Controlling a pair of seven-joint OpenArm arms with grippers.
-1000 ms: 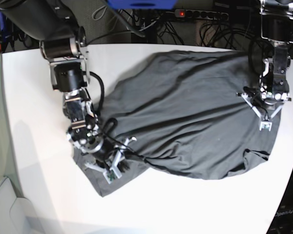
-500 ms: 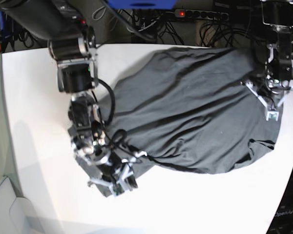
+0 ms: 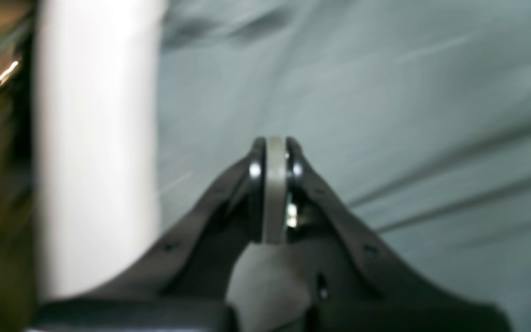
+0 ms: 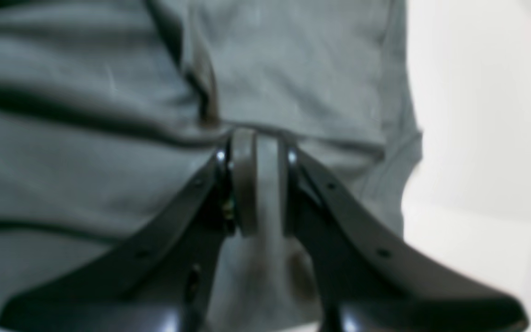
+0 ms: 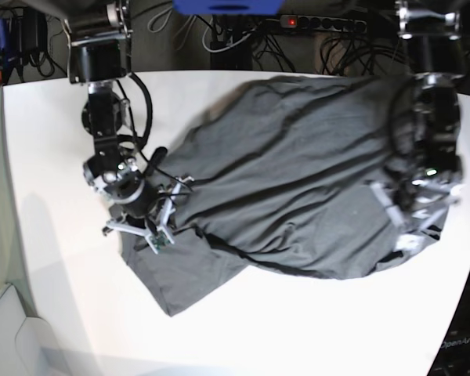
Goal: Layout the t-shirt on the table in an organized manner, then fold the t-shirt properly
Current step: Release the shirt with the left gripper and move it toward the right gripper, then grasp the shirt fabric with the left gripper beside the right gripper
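Charcoal-grey cotton t-shirt [image 5: 298,180] is spread crumpled across the matte white table [image 5: 55,141]. Its fabric is under the right gripper [image 4: 256,138] near one edge. The left gripper [image 3: 272,147] is clamped together, empty, above the cloth.

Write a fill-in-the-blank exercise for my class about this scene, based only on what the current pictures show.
1. The only cloth in view is a dark grey ____ spread across the table.
2. The table under the t-shirt is ____ in colour.
3. The right gripper has no ____ between its fingers.
4. The left gripper has its jaws ____, with no cloth seen between them.

Missing words: t-shirt; white; cloth; shut
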